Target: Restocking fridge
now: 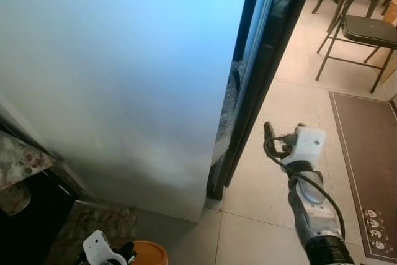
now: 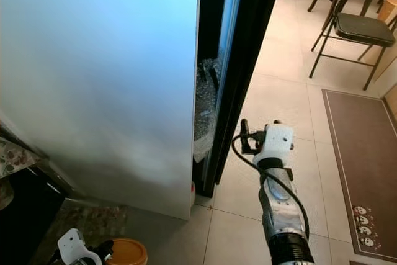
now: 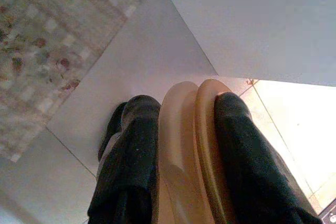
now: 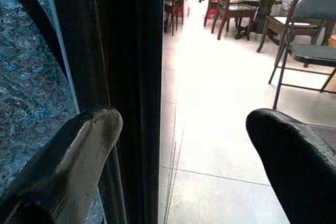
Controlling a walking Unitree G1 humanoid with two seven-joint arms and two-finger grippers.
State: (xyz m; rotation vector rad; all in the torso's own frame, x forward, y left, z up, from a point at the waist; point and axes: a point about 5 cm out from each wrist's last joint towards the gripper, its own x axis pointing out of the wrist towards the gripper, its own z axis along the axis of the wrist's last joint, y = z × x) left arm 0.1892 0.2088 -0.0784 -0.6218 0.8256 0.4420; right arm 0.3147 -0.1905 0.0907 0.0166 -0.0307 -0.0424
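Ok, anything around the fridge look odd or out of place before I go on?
One thing: crumpled bubble wrap is stuffed in the gap between the white panel and the black door edge, bulging out low down. Otherwise nothing stands out; the left hand grips an orange object.

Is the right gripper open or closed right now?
Open: right gripper fingers stand wide apart, nothing between them, beside the black fridge door edge.

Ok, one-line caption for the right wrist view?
Open right hand reaching toward the black fridge door edge, tiled dining area beyond.
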